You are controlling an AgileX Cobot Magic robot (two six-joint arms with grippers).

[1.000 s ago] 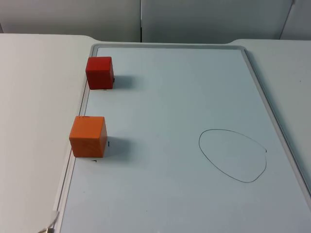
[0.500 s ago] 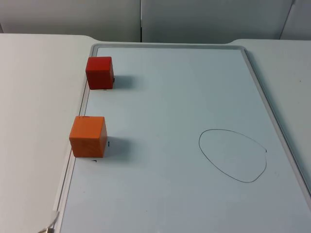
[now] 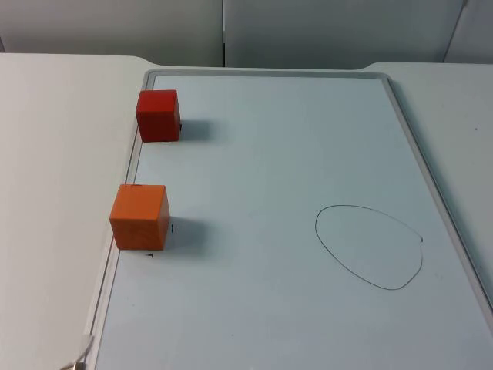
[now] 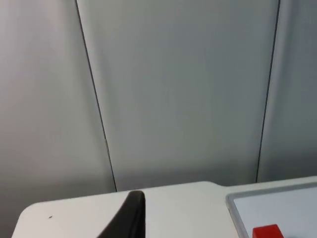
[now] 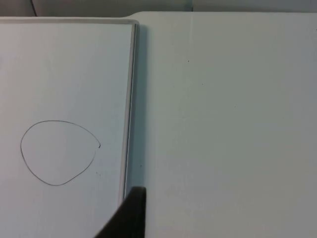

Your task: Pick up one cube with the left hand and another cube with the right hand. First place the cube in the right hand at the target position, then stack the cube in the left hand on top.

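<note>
A red cube (image 3: pixel 159 115) sits on the whiteboard's left edge towards the back. An orange cube (image 3: pixel 139 216) sits on the same edge, nearer the front. A hand-drawn black oval (image 3: pixel 370 247) marks the board's right half, with nothing inside it. My left gripper (image 4: pixel 131 218) hangs over the white table to the left of the board, facing the grey wall, and the red cube (image 4: pixel 268 232) shows beside it. My right gripper (image 5: pixel 130 213) hovers over the board's right frame, close to the oval (image 5: pixel 58 152). My right arm waits away from the cubes while my left arm moves up.
The whiteboard has a raised grey frame (image 3: pixel 266 73) and lies on the white table (image 3: pixel 54 154). The grey partition wall (image 4: pixel 178 89) closes off the back. Bare table (image 5: pixel 228 124) stretches to the right of the board.
</note>
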